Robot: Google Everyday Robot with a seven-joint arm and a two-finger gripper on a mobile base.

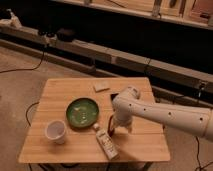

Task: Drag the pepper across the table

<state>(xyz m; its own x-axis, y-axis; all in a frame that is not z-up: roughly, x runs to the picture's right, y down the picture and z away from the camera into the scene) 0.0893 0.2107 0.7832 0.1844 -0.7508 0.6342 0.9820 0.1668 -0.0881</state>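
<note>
Hand (117,128) just beside pepper (110,125) on table (60,95)

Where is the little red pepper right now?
In the camera view, the pepper lies near the front middle of the table, right at the end effector, just right of the green bowl, by the white bottle.

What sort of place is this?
Likely a robotics lab or workshop, not a home: cables trail over the carpet, long benches line the back, and a white robot arm reaches over the wooden table, its gripper down beside the white bottle.
</note>
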